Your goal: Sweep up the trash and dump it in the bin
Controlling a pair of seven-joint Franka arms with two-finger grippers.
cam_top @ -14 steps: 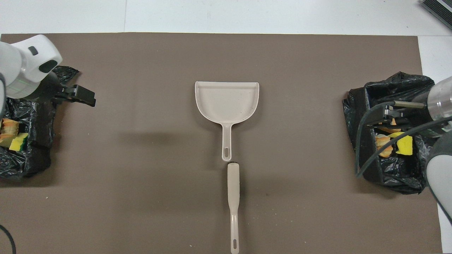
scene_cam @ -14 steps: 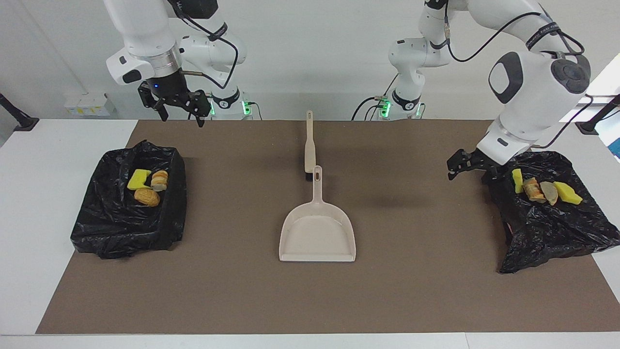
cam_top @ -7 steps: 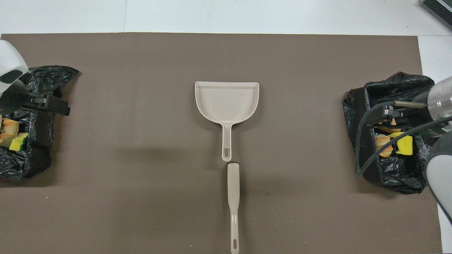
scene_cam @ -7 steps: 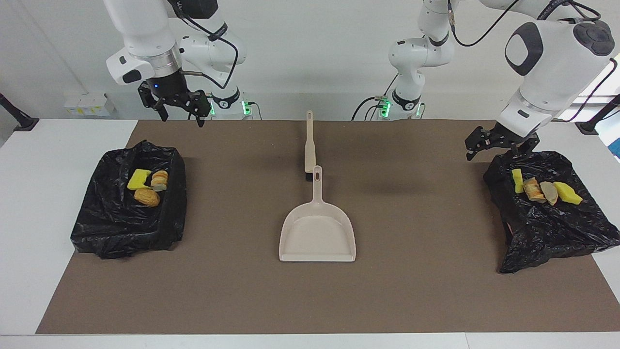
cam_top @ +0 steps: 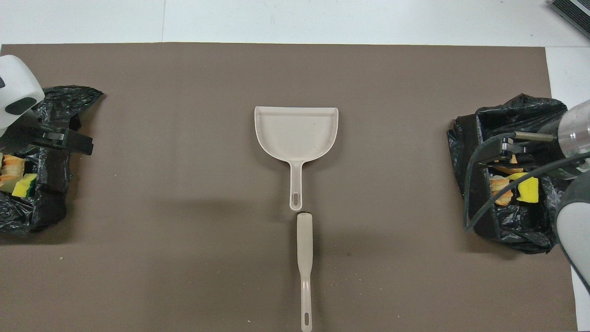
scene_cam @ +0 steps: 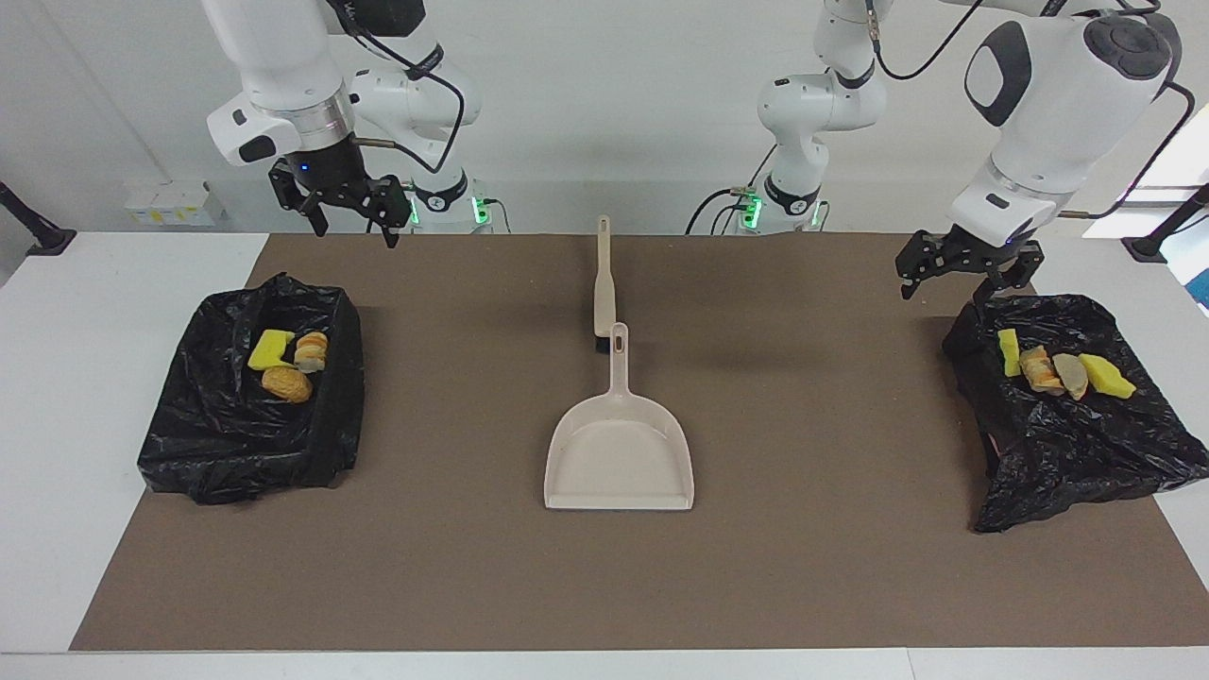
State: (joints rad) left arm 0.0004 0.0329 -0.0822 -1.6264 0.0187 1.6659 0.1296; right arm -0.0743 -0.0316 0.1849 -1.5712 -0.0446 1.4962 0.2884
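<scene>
The trash lies in two black-bagged bins. The bin [scene_cam: 217, 453] at the right arm's end holds a yellow sponge chunk [scene_cam: 271, 348], a beige lump [scene_cam: 311, 351] and an orange-brown lump [scene_cam: 286, 383]. The bin [scene_cam: 1058, 472] at the left arm's end holds yellow chunks [scene_cam: 1107, 376] and pale lumps [scene_cam: 1039, 368]. The dustpan [scene_cam: 619, 453] lies mid-table, with the brush [scene_cam: 604, 283] in line with its handle, nearer the robots. My right gripper [scene_cam: 355, 234] hangs open and empty high up by its bin. My left gripper [scene_cam: 949, 288] is open and empty over the rim of its bin.
A brown mat [scene_cam: 812, 567] covers most of the white table [scene_cam: 85, 529]. In the overhead view the dustpan [cam_top: 296, 133] and brush [cam_top: 304, 258] lie along the middle, and the bins [cam_top: 41, 207] [cam_top: 521, 230] sit at the mat's two ends.
My left gripper has risen and swung from beside its bin toward the robots, over the bin's rim. The right arm has stayed still.
</scene>
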